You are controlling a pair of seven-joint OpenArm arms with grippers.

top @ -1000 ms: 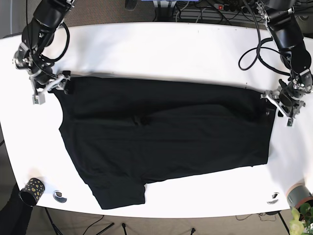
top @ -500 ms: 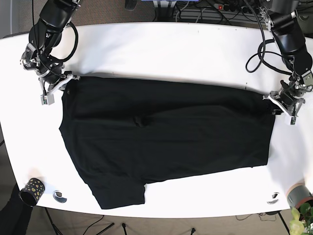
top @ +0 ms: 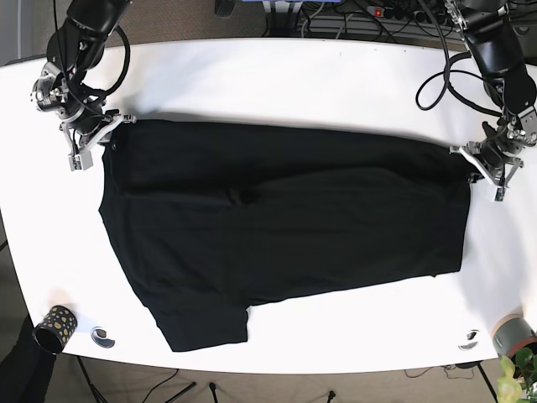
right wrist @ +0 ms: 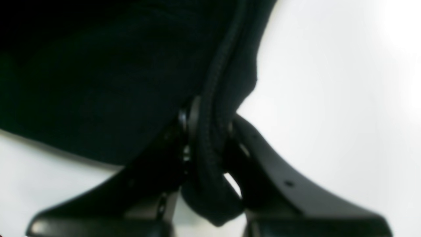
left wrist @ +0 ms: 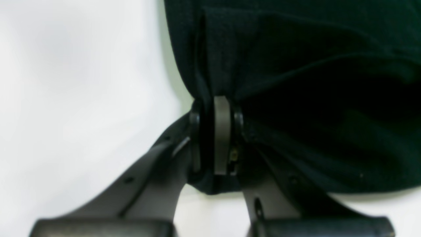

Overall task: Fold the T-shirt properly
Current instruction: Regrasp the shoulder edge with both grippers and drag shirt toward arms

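A black shirt [top: 277, 231] lies spread across the middle of a white table [top: 277, 80], one sleeve hanging toward the lower left of the base view. Two robot arms hold its far edge. The right gripper [top: 88, 138], at the upper left of the frame, has its jaws clamped on the shirt's upper-left corner; its wrist view shows a thick rolled hem pinched between the fingers [right wrist: 260, 158], with a bunched end sticking out below. The left gripper [top: 491, 164], at the right edge of the frame, is closed on the upper-right corner; its wrist view shows dark cloth squeezed against a grey pad [left wrist: 222, 135]. Between the two grips the top edge runs nearly straight and looks taut.

The step in hand appears to be smoothing the shirt flat: both corners are gripped and the far edge is stretched, being dragged toward the far side of the table. The next move would call for both arms to keep pulling together toward the far side of the table at a matched pace, keeping the cloth taut so it lays down flat rather than bunching at the wrinkle near the centre. The loose sleeve at lower left remains unfolded.

Small items sit along the table's near edge: a dotted cup [top: 54, 323] and a plant pot [top: 512, 336].
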